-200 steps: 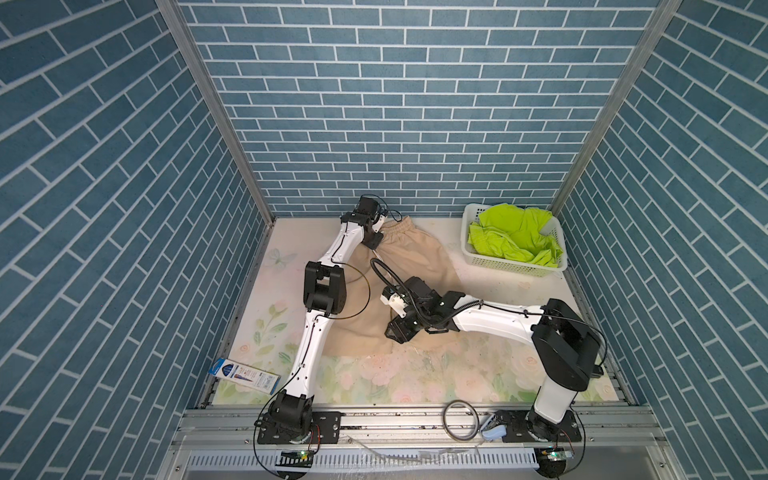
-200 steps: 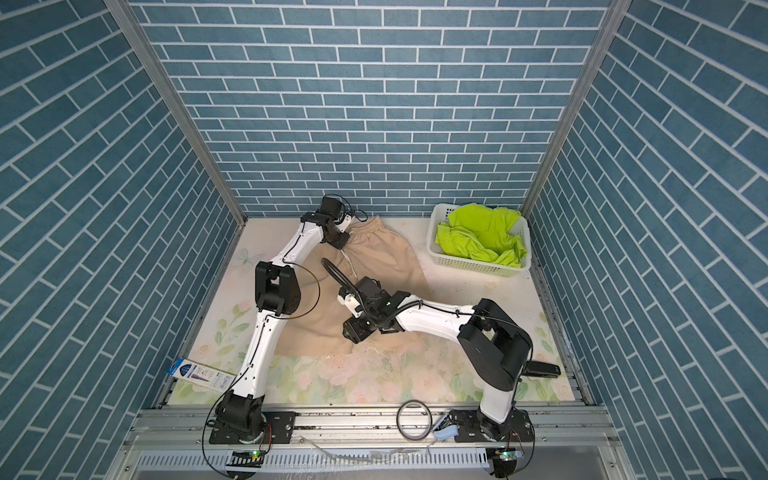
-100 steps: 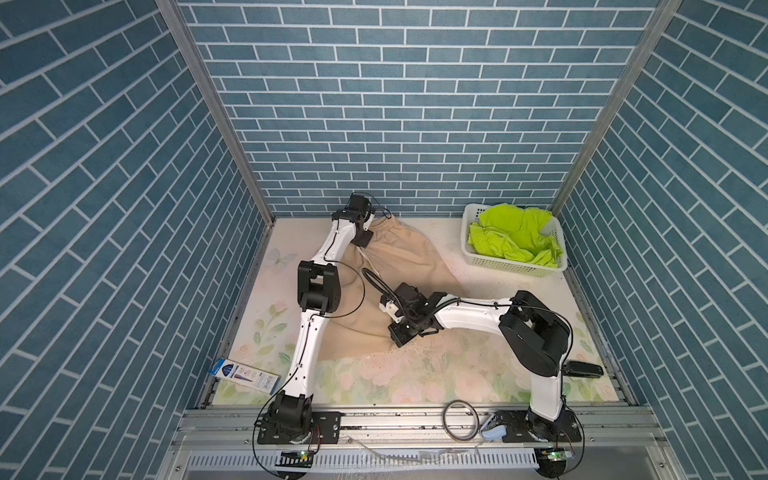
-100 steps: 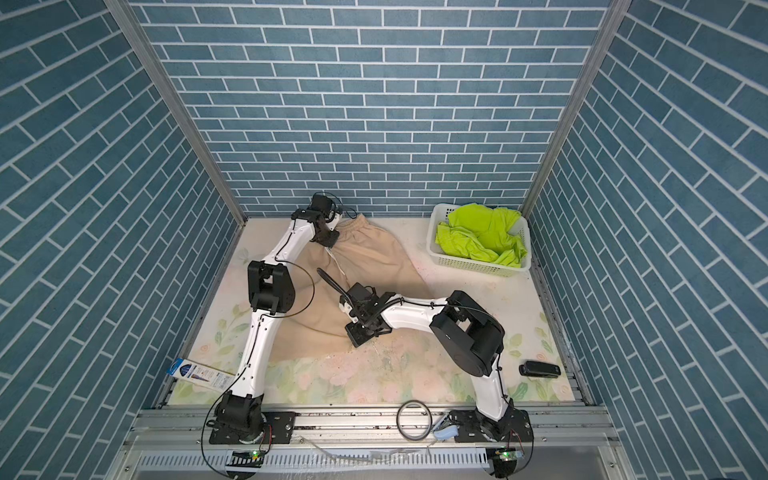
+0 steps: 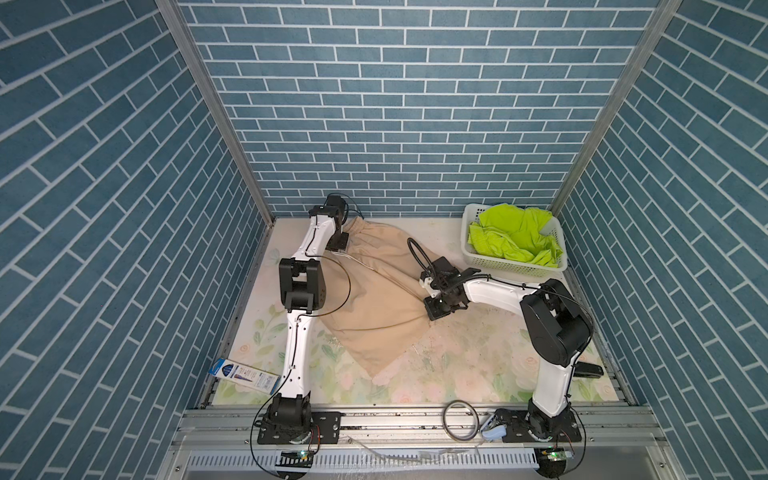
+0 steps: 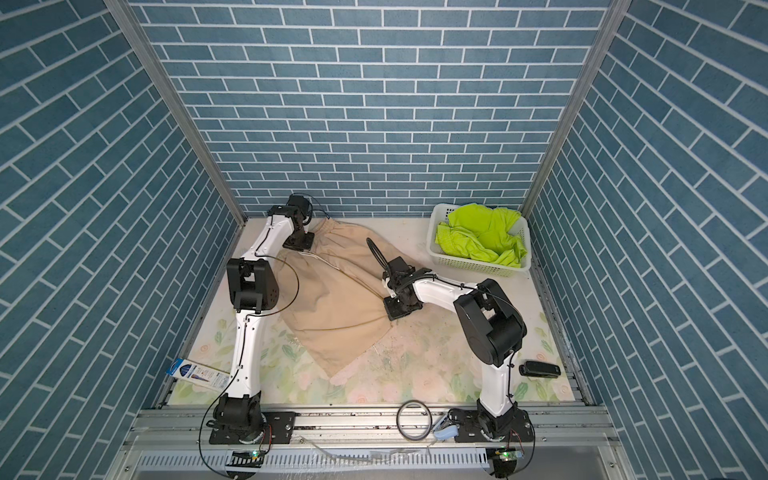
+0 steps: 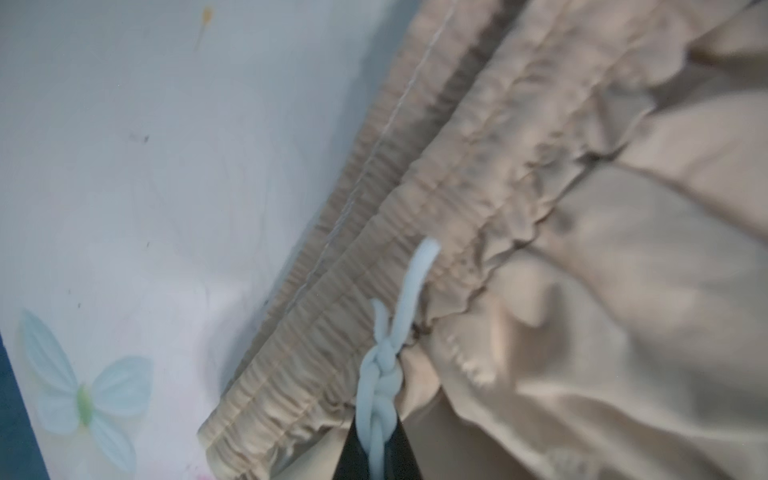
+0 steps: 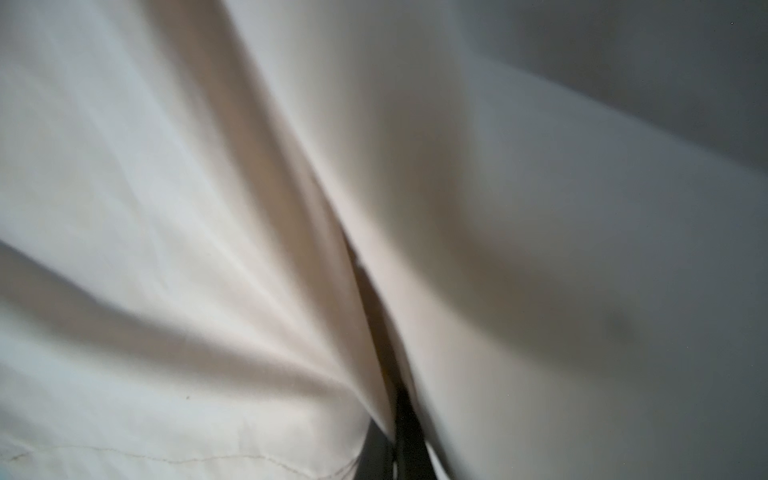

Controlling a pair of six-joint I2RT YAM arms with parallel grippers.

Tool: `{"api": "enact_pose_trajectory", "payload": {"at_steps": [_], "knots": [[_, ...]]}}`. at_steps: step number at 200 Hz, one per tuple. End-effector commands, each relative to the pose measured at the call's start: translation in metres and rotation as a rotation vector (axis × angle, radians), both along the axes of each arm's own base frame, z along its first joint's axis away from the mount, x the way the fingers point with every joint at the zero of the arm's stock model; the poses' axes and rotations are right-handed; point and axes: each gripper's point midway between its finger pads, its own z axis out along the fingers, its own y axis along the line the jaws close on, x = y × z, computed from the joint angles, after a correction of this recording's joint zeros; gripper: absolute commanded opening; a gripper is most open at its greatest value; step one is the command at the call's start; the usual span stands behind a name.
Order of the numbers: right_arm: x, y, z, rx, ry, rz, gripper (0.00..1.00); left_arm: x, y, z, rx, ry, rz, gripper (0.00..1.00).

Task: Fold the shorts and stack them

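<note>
Left wrist view: beige shorts (image 7: 602, 311) lie spread on the table (image 5: 478, 353), waistband (image 7: 457, 187) toward the back-left corner. At that waistband corner the left gripper (image 7: 376, 446) is clamped on the white drawstring (image 7: 384, 374); can't tell if it has cloth as well. On the pair's right-hand edge the right gripper (image 8: 392, 449) is pinched tight on beige cloth, folds fanning out from the pinch. Change vs a second ago: both sets of jaws were part open, now closed. Right one was over the middle of the cloth, now sits further right, elbow swung back out. Reads as the shorts still being pulled out straight, no fold starting yet; nothing folded or stacked yet. No change for the green shorts (image 5: 515, 241), heaped in the basket (image 5: 511, 269), well apart.
</note>
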Motion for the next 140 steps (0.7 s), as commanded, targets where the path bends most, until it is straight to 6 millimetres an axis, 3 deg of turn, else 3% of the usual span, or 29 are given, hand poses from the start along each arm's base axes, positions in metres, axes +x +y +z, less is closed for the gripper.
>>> {"api": "enact_pose_trajectory", "payload": {"at_steps": [1,19,29,36,53,69,102,140], "knots": [[-0.002,-0.008,0.007,-0.028,0.015,0.059,0.08,-0.036,0.023,0.023,0.039,0.038,0.123,0.13],[-0.006,0.002,0.022,0.050,0.002,0.082,0.21,-0.064,0.030,0.031,0.047,0.041,0.161,0.18],[-0.008,0.005,0.032,0.090,-0.011,0.085,0.28,-0.077,0.033,0.038,0.037,0.022,0.181,0.26],[-0.010,0.006,0.039,0.113,-0.021,0.089,0.32,-0.084,0.035,0.045,0.029,0.003,0.197,0.38],[-0.014,-0.001,0.051,0.122,-0.054,0.076,0.38,-0.093,0.035,0.062,0.006,-0.044,0.201,0.81],[-0.019,-0.012,0.056,0.109,-0.069,0.049,0.41,-0.081,0.018,0.078,-0.084,-0.123,0.136,0.99],[-0.037,-0.028,0.052,0.133,-0.049,-0.015,0.43,-0.026,-0.030,0.098,-0.273,-0.285,-0.107,1.00],[-0.062,-0.023,0.039,0.241,-0.023,-0.036,0.45,0.035,-0.038,0.063,-0.257,-0.232,-0.186,1.00]]}}
